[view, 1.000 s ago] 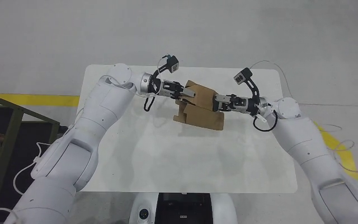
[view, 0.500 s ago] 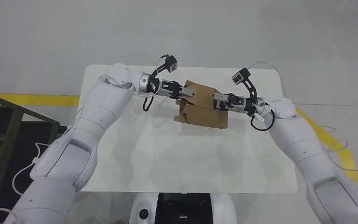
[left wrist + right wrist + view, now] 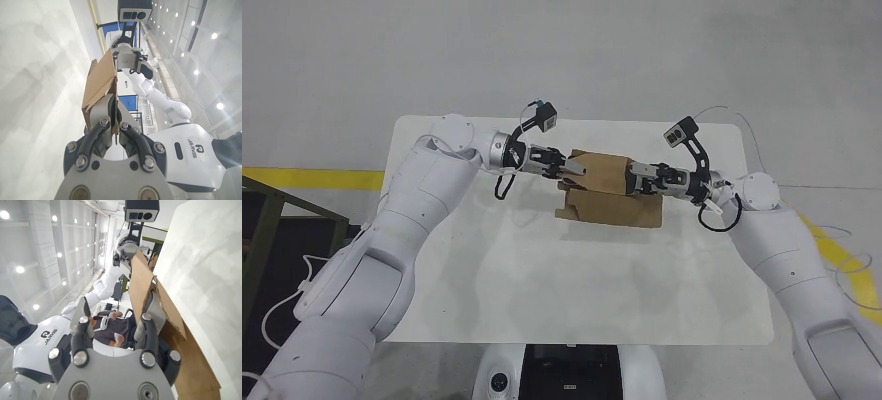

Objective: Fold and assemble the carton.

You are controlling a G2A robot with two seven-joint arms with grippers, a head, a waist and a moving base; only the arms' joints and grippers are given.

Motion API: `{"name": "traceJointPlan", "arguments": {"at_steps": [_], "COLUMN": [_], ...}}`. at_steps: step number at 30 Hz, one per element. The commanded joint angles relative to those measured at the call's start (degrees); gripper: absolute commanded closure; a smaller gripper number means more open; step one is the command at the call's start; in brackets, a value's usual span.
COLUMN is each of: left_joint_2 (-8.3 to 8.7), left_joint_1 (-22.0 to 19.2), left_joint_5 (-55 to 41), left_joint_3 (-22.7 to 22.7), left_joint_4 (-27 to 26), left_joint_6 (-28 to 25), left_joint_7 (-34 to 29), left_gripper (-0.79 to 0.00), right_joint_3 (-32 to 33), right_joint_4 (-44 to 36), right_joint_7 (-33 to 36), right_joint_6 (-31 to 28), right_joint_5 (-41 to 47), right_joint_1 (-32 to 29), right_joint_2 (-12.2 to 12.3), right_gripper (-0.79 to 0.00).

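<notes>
vs 1 s ago: carton (image 3: 607,190) has swung from skewed to square with the table (image 3: 492,290) edges. Its right-hand edge now sits further toward the right arm, and the right wrist has shifted with it. Left arm has barely moved.

Left gripper (image 3: 572,170) is clamped on the carton's left edge. The left wrist view shows both fingers of the left gripper (image 3: 113,102) pinching a cardboard (image 3: 100,83) panel between them.

Right gripper (image 3: 632,180) is at the carton's right end. In the right wrist view its jaws (image 3: 118,296) are spread wide: one finger (image 3: 153,308) lies against the cardboard (image 3: 140,283) under a flap, the other finger (image 3: 83,308) is free in the air, so there's no grip.

The carton is over the far-centre part of the table, between the two grippers, still mostly flat with loose flaps along the near side.

Surface and room: white table on a grey floor (image 3: 342,60), a yellow line (image 3: 312,179) on the floor and a dark green frame (image 3: 272,200) off the left side. Ceiling lights (image 3: 196,72) show in the wrist views.

Hard to see: can't tell whether the carton touches the table or hangs just above it. From the top the cardboard hides the left gripper's lower fingertip. The flap covers the tip of the right gripper's inner finger.
</notes>
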Motion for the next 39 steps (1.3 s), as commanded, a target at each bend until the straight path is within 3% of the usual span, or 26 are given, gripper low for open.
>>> {"name": "traceJointPlan", "arguments": {"at_steps": [1,6,11,23,27,30,35,37,39], "left_joint_2": [-0.02,-0.08,-0.16,-0.22,-0.19,-0.17,-0.08,-0.03,0.01], "left_joint_1": [-0.08,-0.31,-0.52,-0.73,-0.70,-0.68,-0.62,-0.56,-0.48], "left_joint_5": [0.15,0.26,0.50,0.42,0.36,0.25,0.13,0.13,0.01], "left_joint_3": [0.11,0.33,0.68,1.16,1.23,1.27,1.22,1.21,1.19], "left_joint_4": [0.25,0.66,0.57,-0.11,-0.27,-0.23,-0.26,-0.35,-0.54], "left_joint_6": [-0.10,-0.23,-0.26,-0.28,-0.36,-0.32,-0.41,-0.44,-0.41], "left_joint_7": [0.11,0.23,0.26,0.29,0.37,0.32,0.41,0.45,0.42], "left_gripper": [0.000,0.000,0.000,0.000,0.000,0.000,0.000,-0.062,-0.132], "right_joint_3": [0.30,0.65,0.01,-2.53,-3.08,-3.29,-3.42,-3.45,-3.59], "right_joint_4": [-0.06,-0.40,-0.30,2.05,2.75,3.32,4.02,4.23,4.38], "right_joint_7": [0.11,0.43,0.66,0.16,-0.45,-0.66,-0.94,-0.95,-0.91], "right_joint_6": [0.11,0.42,0.66,0.17,-0.44,-0.66,-0.94,-0.95,-0.90], "right_joint_5": [-0.01,-0.42,-0.98,-4.90,-5.10,-5.06,-5.49,-5.57,-5.76], "right_joint_1": [0.02,0.10,0.48,2.67,3.15,3.30,3.36,3.34,3.33], "right_joint_2": [-0.02,-0.20,-0.72,-1.81,-2.06,-2.15,-2.08,-2.04,-2.02], "right_gripper": [-0.496,-0.465,-0.369,-0.308,-0.237,-0.135,-0.062,-0.003,0.000]}}
